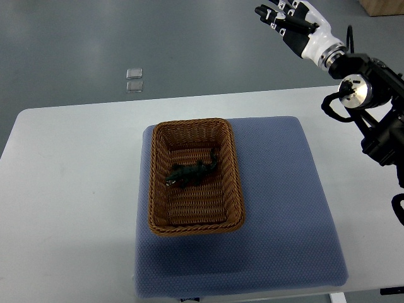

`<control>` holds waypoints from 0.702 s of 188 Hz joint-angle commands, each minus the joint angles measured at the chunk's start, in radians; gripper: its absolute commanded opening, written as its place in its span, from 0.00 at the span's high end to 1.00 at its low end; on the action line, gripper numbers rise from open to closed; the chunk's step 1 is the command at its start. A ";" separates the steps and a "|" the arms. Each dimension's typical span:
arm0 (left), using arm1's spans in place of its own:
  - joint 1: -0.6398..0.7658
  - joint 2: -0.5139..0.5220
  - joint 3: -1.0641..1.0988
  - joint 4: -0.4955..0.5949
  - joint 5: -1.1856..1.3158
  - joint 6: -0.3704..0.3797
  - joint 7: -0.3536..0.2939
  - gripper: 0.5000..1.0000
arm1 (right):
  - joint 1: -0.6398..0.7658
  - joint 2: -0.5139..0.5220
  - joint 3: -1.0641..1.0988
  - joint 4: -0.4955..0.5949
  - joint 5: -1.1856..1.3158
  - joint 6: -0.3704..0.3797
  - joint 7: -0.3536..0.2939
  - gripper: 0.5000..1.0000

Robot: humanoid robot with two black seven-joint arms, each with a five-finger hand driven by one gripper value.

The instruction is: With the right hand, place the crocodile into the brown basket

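Observation:
A dark green toy crocodile (192, 172) lies inside the brown wicker basket (156, 183), near its middle, lying at a slant. The basket rests on a blue mat (278, 202). My right hand (287, 17) is raised at the top right, far beyond the table's back edge and well away from the basket. Its fingers are spread and hold nothing. The right arm (369, 101) runs down along the right edge of the picture. No left arm shows.
The white table (69, 183) carries the blue mat and basket. Two small clear squares (134, 80) lie on the grey floor beyond the table. A wooden box corner (385, 6) sits at the top right.

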 commanded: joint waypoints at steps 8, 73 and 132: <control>0.000 0.000 -0.001 0.001 0.000 0.000 0.007 0.00 | -0.098 0.034 0.096 -0.025 0.102 0.007 0.068 0.17; 0.000 0.000 0.004 0.000 0.000 0.001 0.008 0.00 | -0.233 0.063 0.108 -0.028 0.289 0.093 0.116 0.14; 0.000 0.000 0.004 0.000 0.000 0.001 0.008 0.00 | -0.241 0.066 0.107 -0.026 0.289 0.105 0.119 0.14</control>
